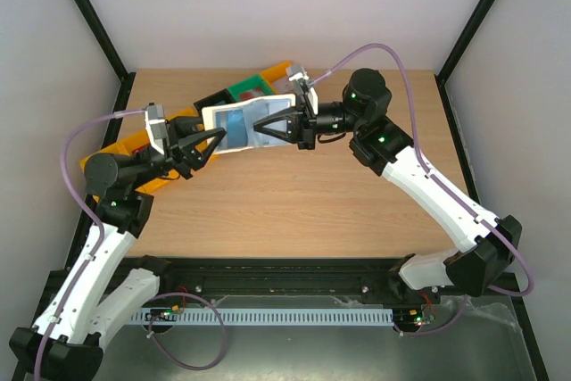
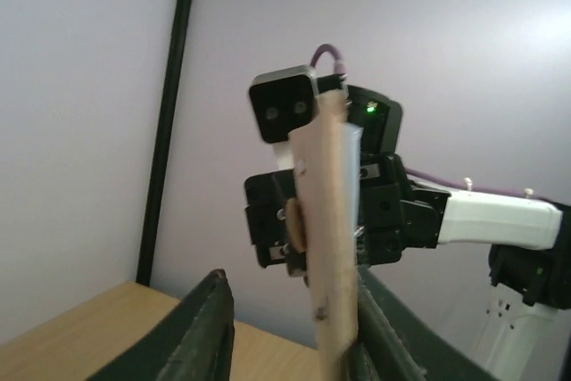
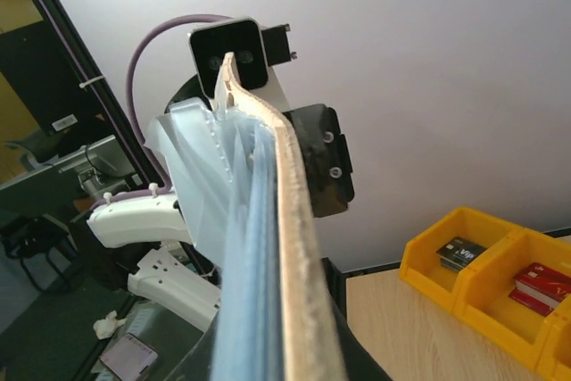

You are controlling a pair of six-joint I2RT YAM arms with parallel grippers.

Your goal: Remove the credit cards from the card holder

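Observation:
The card holder hangs open in the air between both grippers, cream outside and light blue inside. My left gripper is at its left edge. In the left wrist view the holder stands edge-on against the right finger, and the left finger stays well apart, so the jaws are open. My right gripper is shut on the holder's right half. In the right wrist view the beige edge and pale blue pockets rise between its fingers. No credit card shows in the pockets.
Yellow bins and a green bin stand in a diagonal row behind and under the holder. In the right wrist view the yellow bins hold small black and red packs. Black frame posts stand at the table's corners.

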